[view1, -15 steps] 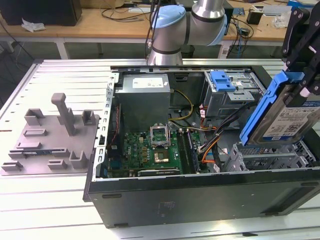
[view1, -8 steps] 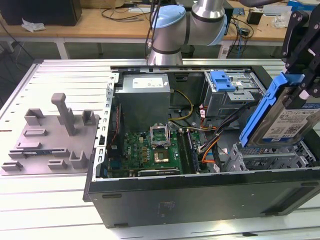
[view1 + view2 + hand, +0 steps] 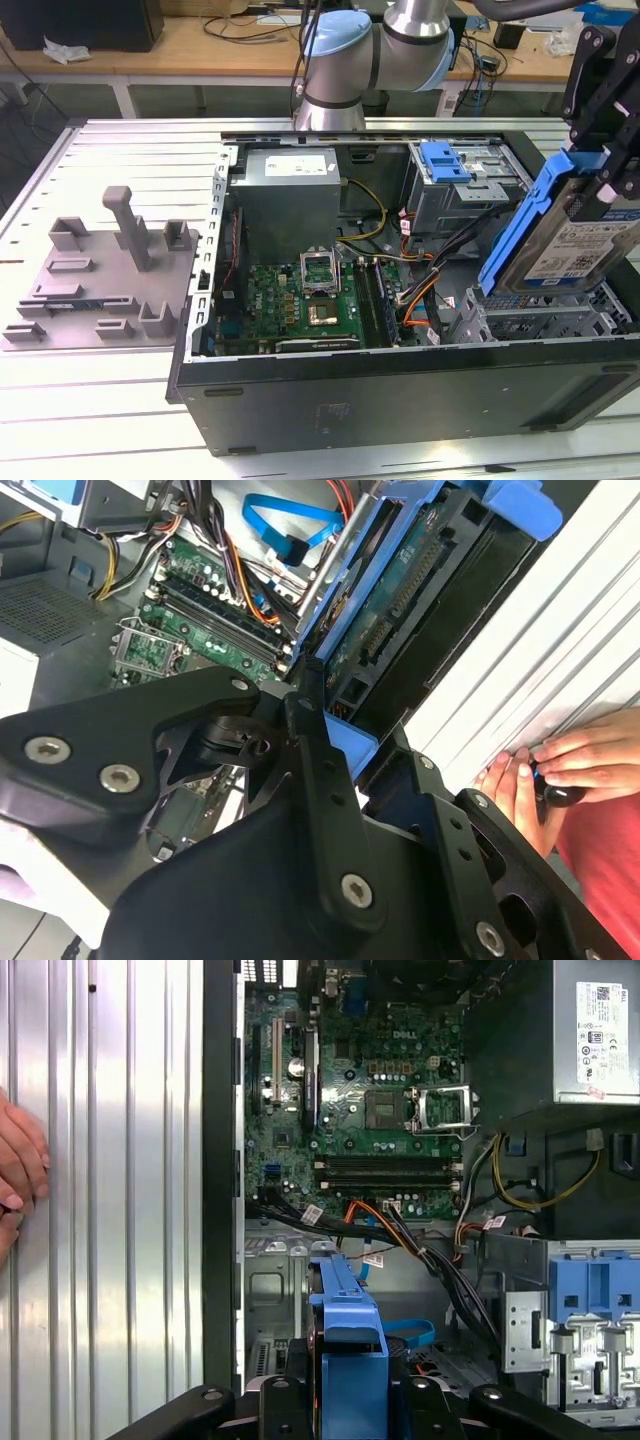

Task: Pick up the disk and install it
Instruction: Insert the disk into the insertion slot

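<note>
A slotted aluminium table spans the exterior view. On it, from the centre out to three o'clock, a black computer case lies on its side with the open face up. The robot arm rises behind the case at twelve o'clock. A grey fixture plate with upright posts lies flat on the table at nine o'clock, just beside the case.

Inside the case, a grey power supply sits at eleven o'clock of the opening. The green motherboard is below it, towards six o'clock. Orange and black cables run across the middle of the case.

The disk is at three o'clock, off the table and tilted steeply, with its white-and-blue label facing the camera. Its blue caddy rail slants down towards the silver drive bay in the case's four o'clock corner. I cannot tell whether the lower end touches the bay.

The gripper at two o'clock has its black fingers closed on the disk's upper end, one on each side of the rail. A wide blue latch tops the perforated cage at one o'clock. In the first wrist view, a person's hand rests on the table beside the case wall.
</note>
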{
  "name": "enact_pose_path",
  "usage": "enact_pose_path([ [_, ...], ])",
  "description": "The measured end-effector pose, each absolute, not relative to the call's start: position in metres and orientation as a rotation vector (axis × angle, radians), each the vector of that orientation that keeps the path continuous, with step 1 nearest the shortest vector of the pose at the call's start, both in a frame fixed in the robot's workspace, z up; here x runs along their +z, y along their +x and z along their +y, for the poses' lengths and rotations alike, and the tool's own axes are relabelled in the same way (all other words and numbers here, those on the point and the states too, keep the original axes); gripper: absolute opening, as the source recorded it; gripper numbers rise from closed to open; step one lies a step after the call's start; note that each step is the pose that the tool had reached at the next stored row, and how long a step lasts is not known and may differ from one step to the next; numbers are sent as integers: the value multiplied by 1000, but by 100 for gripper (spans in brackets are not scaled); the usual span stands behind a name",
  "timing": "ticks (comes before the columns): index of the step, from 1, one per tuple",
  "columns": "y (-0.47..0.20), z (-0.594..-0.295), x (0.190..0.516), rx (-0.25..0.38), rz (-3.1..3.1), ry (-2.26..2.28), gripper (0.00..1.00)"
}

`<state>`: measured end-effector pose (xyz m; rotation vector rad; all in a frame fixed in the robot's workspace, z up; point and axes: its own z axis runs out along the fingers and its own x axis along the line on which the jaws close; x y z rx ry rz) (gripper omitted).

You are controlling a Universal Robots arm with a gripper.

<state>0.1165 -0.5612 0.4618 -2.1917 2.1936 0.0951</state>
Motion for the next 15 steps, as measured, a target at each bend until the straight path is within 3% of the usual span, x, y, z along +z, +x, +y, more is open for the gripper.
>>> enact_pose_path([
  [15, 118, -562, 457, 95, 2193, -2193, 37],
])
